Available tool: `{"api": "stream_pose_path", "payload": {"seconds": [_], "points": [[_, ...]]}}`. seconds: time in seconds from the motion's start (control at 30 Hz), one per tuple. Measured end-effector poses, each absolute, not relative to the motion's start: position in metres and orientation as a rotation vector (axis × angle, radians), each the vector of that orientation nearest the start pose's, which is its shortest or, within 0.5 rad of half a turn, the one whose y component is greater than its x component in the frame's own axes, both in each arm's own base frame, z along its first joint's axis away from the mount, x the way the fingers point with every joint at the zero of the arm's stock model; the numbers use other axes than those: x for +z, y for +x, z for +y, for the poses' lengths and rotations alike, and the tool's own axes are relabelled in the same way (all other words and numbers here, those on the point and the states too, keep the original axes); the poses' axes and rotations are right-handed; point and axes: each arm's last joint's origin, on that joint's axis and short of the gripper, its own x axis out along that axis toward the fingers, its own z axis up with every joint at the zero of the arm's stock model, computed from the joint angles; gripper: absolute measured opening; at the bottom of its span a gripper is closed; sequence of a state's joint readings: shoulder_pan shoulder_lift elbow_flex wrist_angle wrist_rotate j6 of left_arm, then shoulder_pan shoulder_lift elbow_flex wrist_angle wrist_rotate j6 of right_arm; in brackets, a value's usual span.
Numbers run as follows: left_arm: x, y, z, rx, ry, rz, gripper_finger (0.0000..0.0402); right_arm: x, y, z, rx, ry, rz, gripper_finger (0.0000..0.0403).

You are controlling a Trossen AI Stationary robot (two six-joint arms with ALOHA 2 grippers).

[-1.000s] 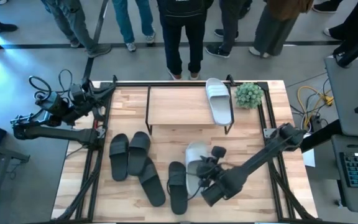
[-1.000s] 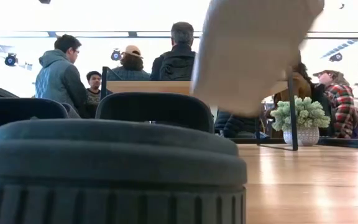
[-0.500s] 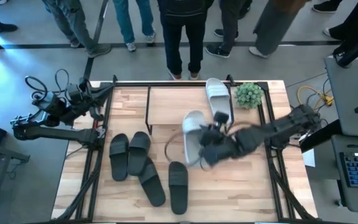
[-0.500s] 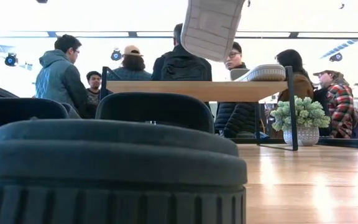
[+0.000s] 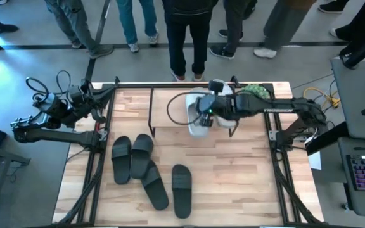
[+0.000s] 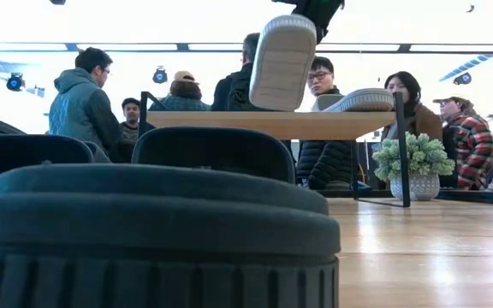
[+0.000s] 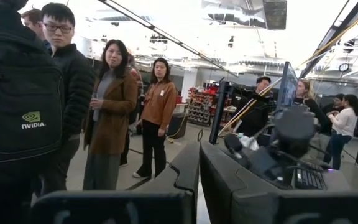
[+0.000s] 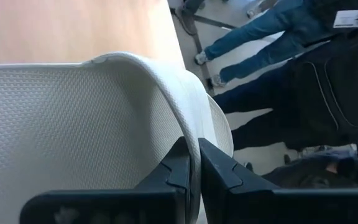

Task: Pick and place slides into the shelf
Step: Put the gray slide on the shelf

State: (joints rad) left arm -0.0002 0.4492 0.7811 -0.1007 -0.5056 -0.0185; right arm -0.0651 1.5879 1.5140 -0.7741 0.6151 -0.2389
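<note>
My right gripper (image 5: 211, 111) reaches from the table's right over the shelf (image 5: 170, 109) and is shut on a pale white slide (image 5: 199, 121). In the low view this slide (image 6: 282, 60) hangs tilted, sole facing the camera, just over the shelf board (image 6: 229, 121). The second white slide (image 6: 362, 100) lies flat on the shelf's right end, mostly hidden under the arm in the high view. Several black slides (image 5: 142, 151) lie on the tabletop in front of the shelf. My left gripper (image 5: 99, 106) waits, shut, at the table's far left corner. My right gripper pinches the white slide's wide strap (image 8: 185, 112) between its two fingers (image 8: 176, 167), one finger under the strap and one outside. It comes from above and from the table's right. The slide hangs steeply tilted below it; whether its lower end touches the shelf board I cannot tell.
A small potted plant (image 5: 253, 95) stands at the shelf's right end. Black frame rails run along both table sides. Several people stand beyond the far edge. In the low view a black slide (image 6: 157, 231) fills the foreground. Bare wood lies right of the black slides (image 5: 239, 177).
My right gripper has carried the white slide up from the tabletop's near middle and toward the far edge, to above the shelf. The slide has gone from low near the black slides to hanging tilted over the shelf board beside the other white slide.
</note>
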Motion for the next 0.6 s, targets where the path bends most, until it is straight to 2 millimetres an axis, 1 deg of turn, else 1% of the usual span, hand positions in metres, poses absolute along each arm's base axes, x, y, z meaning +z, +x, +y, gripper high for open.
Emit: {"api": "stream_pose_path", "payload": {"seconds": [0.17, 0.3, 0.4, 0.6], "points": [[0.376, 0.085, 0.014, 0.503, -0.068, -0.229, 0.0, 0.334, 0.331, -0.068, -0.557, -0.468, 0.966, 0.0013], [0.376, 0.085, 0.014, 0.503, -0.067, -0.229, 0.0, 0.329, 0.335, -0.085, -0.548, -0.516, 0.987, 0.0013], [0.376, 0.085, 0.014, 0.503, -0.067, -0.23, 0.0, 0.319, 0.341, -0.096, -0.521, -0.551, 1.021, 0.0013], [0.376, 0.083, 0.014, 0.504, -0.069, -0.235, 0.0, 0.305, 0.348, -0.104, -0.473, -0.604, 1.073, 0.0013]]}}
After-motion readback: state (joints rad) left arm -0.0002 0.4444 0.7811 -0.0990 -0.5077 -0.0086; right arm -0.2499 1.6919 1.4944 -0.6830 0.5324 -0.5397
